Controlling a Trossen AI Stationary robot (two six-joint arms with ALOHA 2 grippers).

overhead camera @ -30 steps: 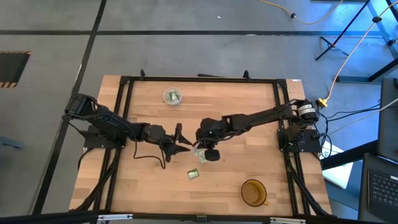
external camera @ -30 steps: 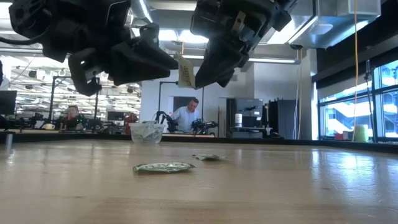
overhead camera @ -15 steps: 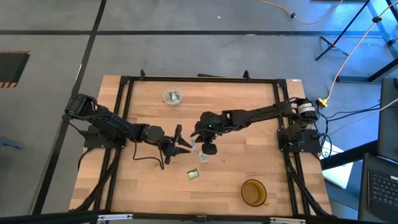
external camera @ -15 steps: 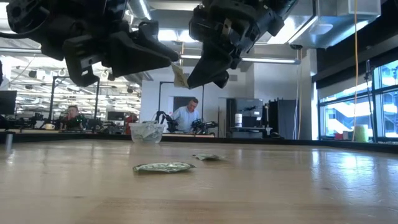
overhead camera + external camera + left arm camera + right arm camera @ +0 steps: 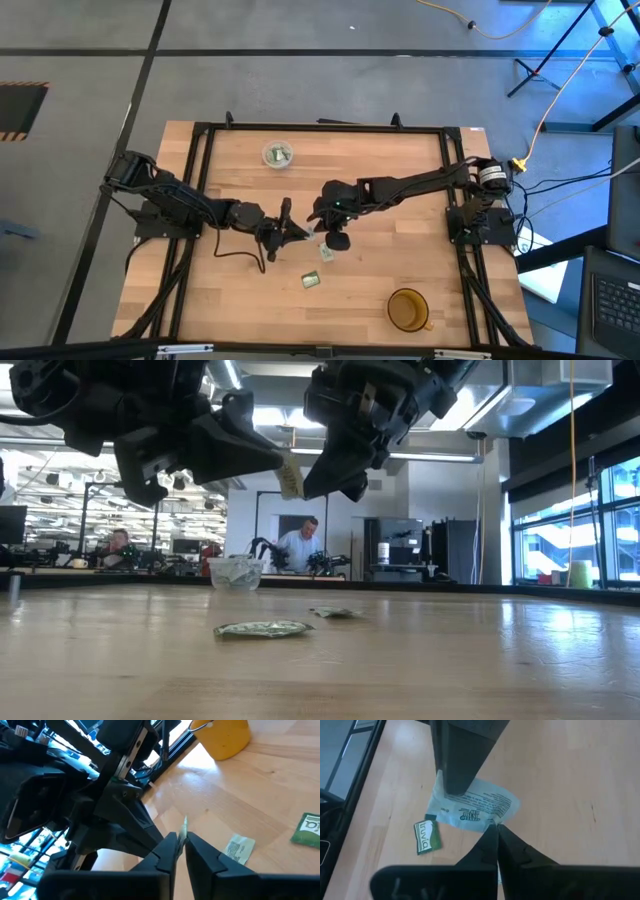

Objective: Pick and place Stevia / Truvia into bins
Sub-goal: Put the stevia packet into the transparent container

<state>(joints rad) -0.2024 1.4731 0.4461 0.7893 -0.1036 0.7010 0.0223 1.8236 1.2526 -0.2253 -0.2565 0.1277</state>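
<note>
Right gripper (image 5: 496, 827): raised above mid-table, fingers pressed together on the corner of a white sachet (image 5: 475, 805) held in the air.
Left gripper (image 5: 181, 840): facing the right one, its fingers nearly closed and pinching the same sachet's other edge, seen edge-on in the left wrist view.
Held sachet: hangs tilted between the two tips, clear of the wood in the low view.
Loose sachets: a green-and-white packet (image 5: 311, 281) and a pale one (image 5: 326, 252) lie flat on the table (image 5: 400, 270) just below the grippers.
Clear cup (image 5: 277, 154): near the far edge, well apart from the arms, sachets inside.
Amber cup (image 5: 407, 309): near the front edge, right of centre.
</note>
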